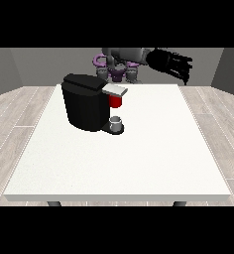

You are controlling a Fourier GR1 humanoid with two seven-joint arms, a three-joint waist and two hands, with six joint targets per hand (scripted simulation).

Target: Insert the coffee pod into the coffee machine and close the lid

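Coffee machine point(87, 101) on desk point(139, 158), lid point(114, 90) looks down over red thing at the machine point(116, 101). Grey thing point(116, 122) on drip base, maybe pod, can't tell. Robot hand at view's right point(176, 63) raised well clear, holding nothing, fingers hanging straight-ish. Other robot hand not visible. Looks mostly done.

No writing, label, brand, number or sign can be read anywhere here: the black coffee machine point(87, 103) shows bare faces, and the white table point(139, 158) carries no marking.
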